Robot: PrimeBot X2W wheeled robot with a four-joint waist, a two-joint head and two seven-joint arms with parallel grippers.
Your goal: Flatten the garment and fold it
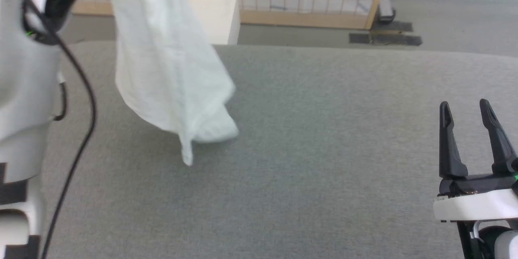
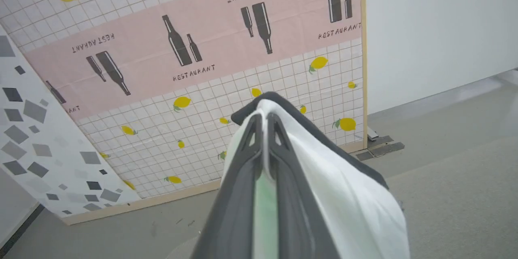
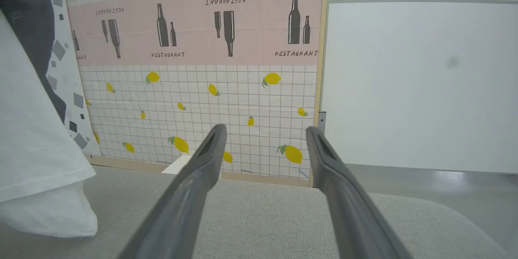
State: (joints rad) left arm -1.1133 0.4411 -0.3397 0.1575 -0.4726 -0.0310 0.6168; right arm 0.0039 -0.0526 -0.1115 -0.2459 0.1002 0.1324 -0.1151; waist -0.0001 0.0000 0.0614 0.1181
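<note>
The garment (image 1: 166, 68) is blurred in the head view, and its top is cut off by the upper edge. It covers the left side of the box (image 1: 216, 14). In the left wrist view the left gripper (image 2: 264, 120) hides the pinched cloth, and the garment's lower end runs off the bottom edge.

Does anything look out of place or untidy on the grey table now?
The garment is not flat: it hangs in a bunch from the shut left gripper, its lower end above the grey table. The open right gripper holds nothing. Nothing looks spilled or damaged.
</note>
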